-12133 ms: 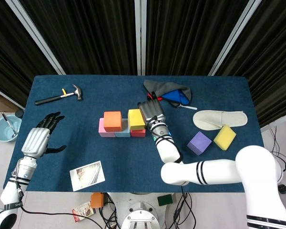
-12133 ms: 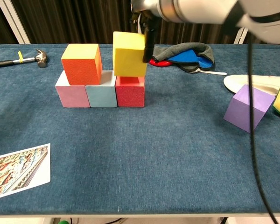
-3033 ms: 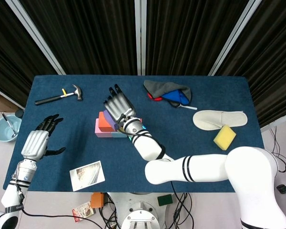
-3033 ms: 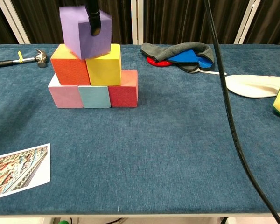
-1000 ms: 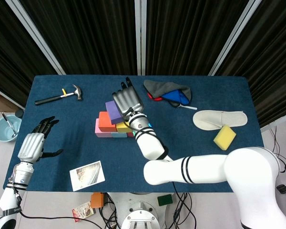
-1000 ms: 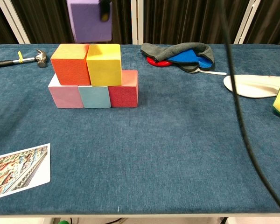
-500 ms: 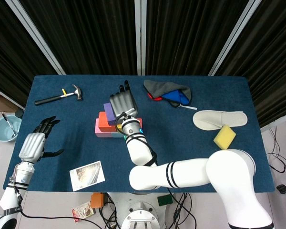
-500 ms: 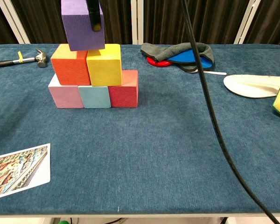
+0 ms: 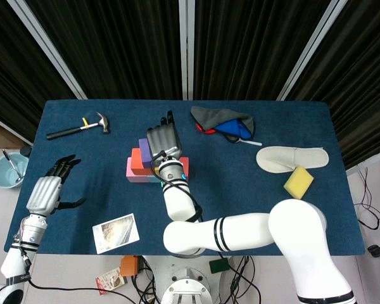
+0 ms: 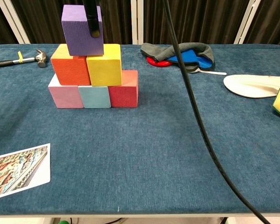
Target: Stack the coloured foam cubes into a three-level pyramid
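The right hand (image 9: 162, 140) is gripping the purple cube (image 10: 82, 30), which is sitting on the orange cube (image 10: 70, 64) and the yellow cube (image 10: 104, 64). The left hand (image 9: 45, 192) is hanging with fingers apart, well away. A hammer (image 9: 79, 126) is lying to the left of the stack.

This looks like a robotics lab set up for test runs: heavy black pleated curtains (image 9: 253, 44) at twelve o'clock, a table covered in dark blue felt (image 9: 259, 209), loose black cables (image 9: 373, 215) trailing on the pale floor at four o'clock.
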Motion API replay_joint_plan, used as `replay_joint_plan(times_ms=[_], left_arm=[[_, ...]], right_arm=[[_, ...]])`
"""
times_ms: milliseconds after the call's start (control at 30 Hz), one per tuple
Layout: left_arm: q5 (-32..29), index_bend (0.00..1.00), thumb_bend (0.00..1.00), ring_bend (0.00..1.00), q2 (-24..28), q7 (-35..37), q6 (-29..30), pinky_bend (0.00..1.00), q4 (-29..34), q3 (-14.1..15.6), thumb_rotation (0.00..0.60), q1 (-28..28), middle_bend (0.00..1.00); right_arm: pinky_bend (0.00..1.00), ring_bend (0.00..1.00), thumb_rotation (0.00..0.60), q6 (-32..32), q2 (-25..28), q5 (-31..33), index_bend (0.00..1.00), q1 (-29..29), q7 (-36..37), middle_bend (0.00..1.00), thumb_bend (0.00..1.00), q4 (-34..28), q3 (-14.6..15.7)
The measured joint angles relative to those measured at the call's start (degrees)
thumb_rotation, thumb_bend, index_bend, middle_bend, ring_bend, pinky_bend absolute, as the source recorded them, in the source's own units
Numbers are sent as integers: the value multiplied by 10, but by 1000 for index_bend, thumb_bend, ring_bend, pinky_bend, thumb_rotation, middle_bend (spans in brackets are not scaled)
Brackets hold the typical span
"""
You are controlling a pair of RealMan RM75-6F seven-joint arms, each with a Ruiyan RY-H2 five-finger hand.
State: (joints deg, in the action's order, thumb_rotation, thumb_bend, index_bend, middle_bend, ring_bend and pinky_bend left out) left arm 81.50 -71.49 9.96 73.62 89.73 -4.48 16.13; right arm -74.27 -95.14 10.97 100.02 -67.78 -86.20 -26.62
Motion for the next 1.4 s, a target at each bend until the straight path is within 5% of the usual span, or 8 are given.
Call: replay_joint_plan(times_ms=[233,633,900,1167,1400], left_arm=[[0,135,100,31,-2,1,0,177,-1,-1,595,1,59],[-1,134,99,31,-3,5,-1,177,-6,-1,598,0,59],[-3,134,99,31,-4,7,-2,177,-9,0,593,-1,59],[-4,134,100,31,-3,5,-6,176,-6,-2,591,2,59],[-7,135,100,31,-3,4,-8,176,-6,-2,595,2,59]], right_arm=[[0,150,600,-19,-19,7,407,1,-34,407,0,16,-26],[0,105,600,-12,-18,-2,192,-23,-58,237,0,1,-51],[0,61,600,52,24,-23,201,-57,-59,213,0,-34,-50],[0,56,600,148,63,-81,276,-100,-11,218,0,-50,-17],[0,58,600,160,62,-83,312,-95,11,285,0,-36,1]])
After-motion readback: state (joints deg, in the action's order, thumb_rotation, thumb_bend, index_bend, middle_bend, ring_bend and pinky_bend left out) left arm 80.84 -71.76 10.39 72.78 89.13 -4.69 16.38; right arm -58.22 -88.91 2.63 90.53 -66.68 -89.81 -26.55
